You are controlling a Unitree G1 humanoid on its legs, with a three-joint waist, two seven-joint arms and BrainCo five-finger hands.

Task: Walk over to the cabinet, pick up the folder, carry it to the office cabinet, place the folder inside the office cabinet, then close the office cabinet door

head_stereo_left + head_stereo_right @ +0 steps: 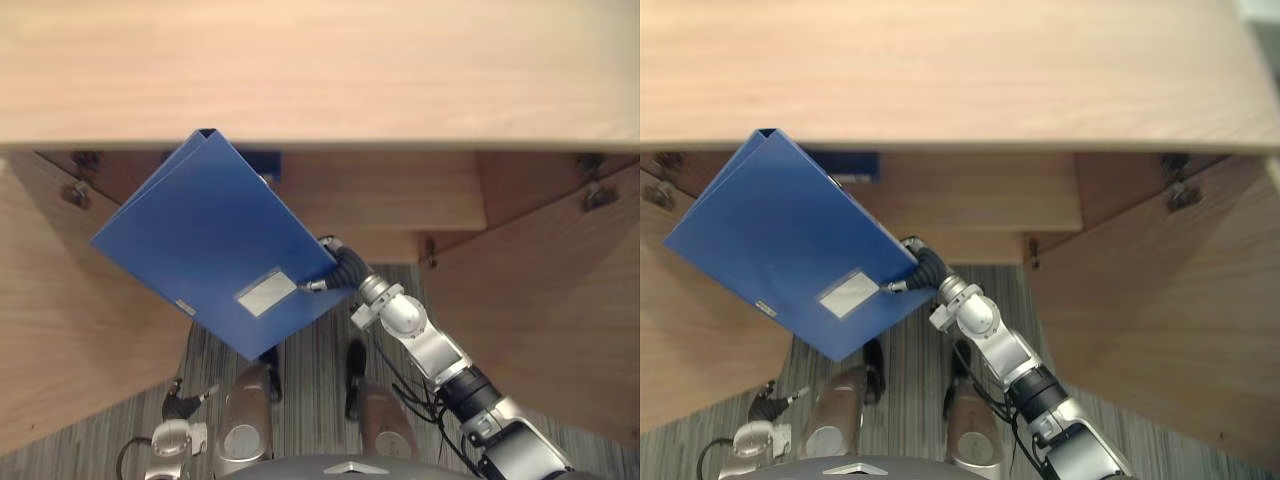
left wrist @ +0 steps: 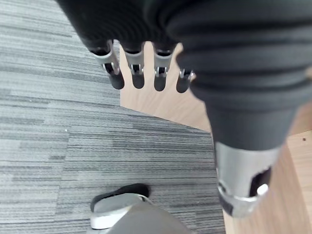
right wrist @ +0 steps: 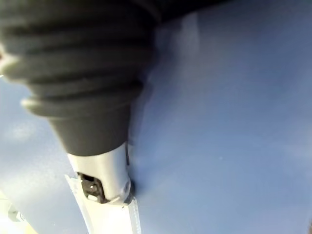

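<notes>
Right hand (image 1: 341,266) with folder (image 1: 205,240) before cabinet (image 1: 320,70)

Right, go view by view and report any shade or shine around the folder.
Left eye view: the cabinet top shades the shelves behind the blue folder; its label shines pale. Right wrist view: the right hand covers part of the folder's softly glossy face. Left wrist view: the left hand hangs over evenly lit carpet.

Light wooden cabinet (image 1: 320,70) seen from above, doors (image 1: 560,300) swung open, inner shelf (image 1: 390,205), grey striped carpet (image 2: 39,122) below.
</notes>
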